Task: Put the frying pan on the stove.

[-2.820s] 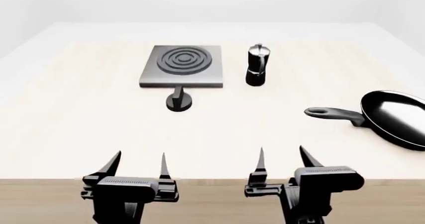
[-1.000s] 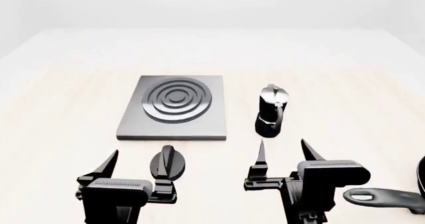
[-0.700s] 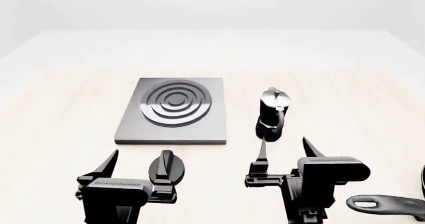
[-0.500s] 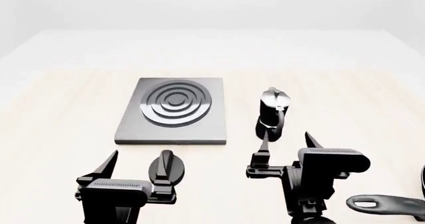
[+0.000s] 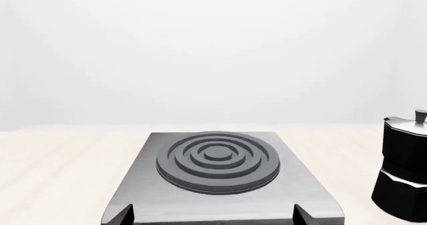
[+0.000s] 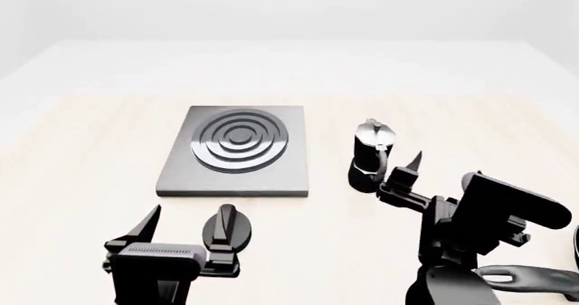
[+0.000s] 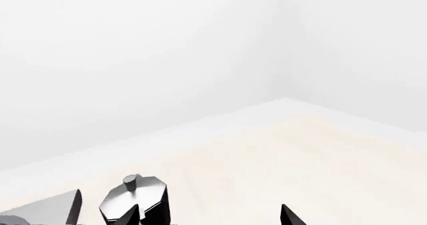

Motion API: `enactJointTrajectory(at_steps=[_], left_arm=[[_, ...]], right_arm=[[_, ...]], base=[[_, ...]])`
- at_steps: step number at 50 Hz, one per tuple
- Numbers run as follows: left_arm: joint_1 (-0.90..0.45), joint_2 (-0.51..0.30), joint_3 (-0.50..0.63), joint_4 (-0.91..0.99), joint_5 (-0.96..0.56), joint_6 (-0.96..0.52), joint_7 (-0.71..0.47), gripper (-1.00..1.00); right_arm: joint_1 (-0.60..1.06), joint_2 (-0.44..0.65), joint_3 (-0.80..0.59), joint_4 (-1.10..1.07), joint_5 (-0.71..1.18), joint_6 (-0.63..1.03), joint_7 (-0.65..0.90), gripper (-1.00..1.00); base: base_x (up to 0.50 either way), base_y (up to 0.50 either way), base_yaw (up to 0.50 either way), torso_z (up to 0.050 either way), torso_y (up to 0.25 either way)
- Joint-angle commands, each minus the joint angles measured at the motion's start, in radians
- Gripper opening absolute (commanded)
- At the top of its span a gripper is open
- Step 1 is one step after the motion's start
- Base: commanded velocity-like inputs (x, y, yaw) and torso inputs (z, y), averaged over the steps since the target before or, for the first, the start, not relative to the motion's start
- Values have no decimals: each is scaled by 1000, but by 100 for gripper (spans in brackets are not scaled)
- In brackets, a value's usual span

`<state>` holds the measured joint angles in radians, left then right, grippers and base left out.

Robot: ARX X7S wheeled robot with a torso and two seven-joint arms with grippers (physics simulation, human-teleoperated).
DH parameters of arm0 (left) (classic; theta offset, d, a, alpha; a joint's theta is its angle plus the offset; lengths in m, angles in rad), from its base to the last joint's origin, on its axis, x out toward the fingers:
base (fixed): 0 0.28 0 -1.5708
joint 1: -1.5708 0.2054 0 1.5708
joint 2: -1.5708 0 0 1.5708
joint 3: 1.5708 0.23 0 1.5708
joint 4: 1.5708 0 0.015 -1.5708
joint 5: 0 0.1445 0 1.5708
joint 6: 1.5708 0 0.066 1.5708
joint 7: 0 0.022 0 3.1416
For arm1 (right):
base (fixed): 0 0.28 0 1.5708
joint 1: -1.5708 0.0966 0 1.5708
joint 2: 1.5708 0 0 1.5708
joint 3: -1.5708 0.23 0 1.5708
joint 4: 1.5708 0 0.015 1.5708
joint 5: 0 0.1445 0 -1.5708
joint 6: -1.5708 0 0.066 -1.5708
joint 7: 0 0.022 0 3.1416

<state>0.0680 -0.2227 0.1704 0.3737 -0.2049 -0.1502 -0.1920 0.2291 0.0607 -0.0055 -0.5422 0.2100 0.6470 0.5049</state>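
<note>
The stove (image 6: 237, 149) is a flat grey square plate with dark burner rings, lying left of centre on the table; it also fills the left wrist view, where the stove (image 5: 217, 157) sits just beyond the fingertips. Of the frying pan, only the long black handle (image 6: 525, 276) and a sliver of rim show at the bottom right edge of the head view. My left gripper (image 6: 188, 227) hovers open and empty in front of the stove. My right gripper (image 6: 443, 169) is raised and turned, open and empty, above the pan handle and beside the moka pot. Its jaws stand wide apart in the right wrist view (image 7: 208, 217).
A small black moka pot (image 6: 371, 152) stands right of the stove, close to my right gripper's fingertip; the moka pot (image 7: 137, 195) also shows in the right wrist view. A round black knob (image 6: 228, 227) lies in front of the stove, by my left gripper.
The view has closed in on the stove over the earlier frames. In the last half second my right gripper has risen, swung right and tilted. The left gripper has stayed put.
</note>
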Motion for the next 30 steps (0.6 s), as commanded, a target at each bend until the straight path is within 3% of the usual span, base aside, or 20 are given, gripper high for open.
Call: enactJointTrajectory(at_steps=[1, 2, 3, 16, 30], left_arm=[[-12, -8, 6, -20, -9, 9, -7, 100], [-13, -8, 6, -26, -10, 12, -7, 100], [-9, -9, 4, -28, -12, 17, -7, 100], [-6, -19, 6, -35, -23, 28, -17, 100], [-4, -23, 18, -52, -27, 49, -21, 100]], right_arm=[[12, -28, 54, -96, -13, 55, 169, 100], [1, -21, 42, -87, -28, -23, 161, 100], [13, -39, 64, -99, -27, 42, 215, 100], [-5, -33, 76, -126, -69, 9, 453, 100], [-81, -23, 46, -129, -112, -64, 592, 100]], base=[[0, 0, 0, 0, 0], [0, 0, 0, 0, 0], [0, 0, 0, 0, 0], [0, 0, 0, 0, 0], [0, 0, 0, 0, 0]])
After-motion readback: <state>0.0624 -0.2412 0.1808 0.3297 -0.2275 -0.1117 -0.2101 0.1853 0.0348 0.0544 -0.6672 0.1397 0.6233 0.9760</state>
